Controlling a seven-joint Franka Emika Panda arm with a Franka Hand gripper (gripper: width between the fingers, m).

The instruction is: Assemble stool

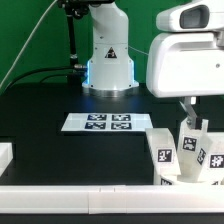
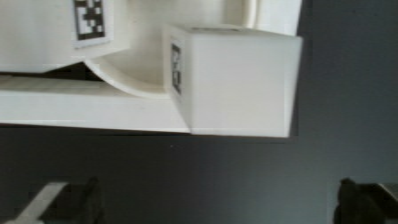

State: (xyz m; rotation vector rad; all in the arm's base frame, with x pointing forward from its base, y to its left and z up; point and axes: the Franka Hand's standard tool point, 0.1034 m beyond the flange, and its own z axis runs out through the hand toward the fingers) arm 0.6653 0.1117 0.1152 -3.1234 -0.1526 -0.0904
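Hovering above the corner at the exterior view's right, the arm's two-finger gripper (image 1: 190,117) is seen with its jaws spread wide and nothing held between them; in the wrist view both dark fingertips (image 2: 68,200) stand well apart over bare black tabletop (image 1: 60,100).

The stool's loose parts are bunched in that corner, pressed against the plain white border rail (image 1: 80,191). Several short white plastic block legs (image 1: 160,152) carrying black-and-white square tags stand or lean there, touching one another. In the wrist view one white block leg (image 2: 240,80) is seen close up, with a curved white piece (image 2: 125,75) just beside it, judged to be the round seat disc, though too little is shown to be sure.

The thin flat white marker board (image 1: 97,122) lies well apart from the cluster, near the arm's white base (image 1: 108,60).

The wide opening is judged to be preparation for a grasp on one leg. Because the parts are packed together, neighbours could be knocked during the descent.
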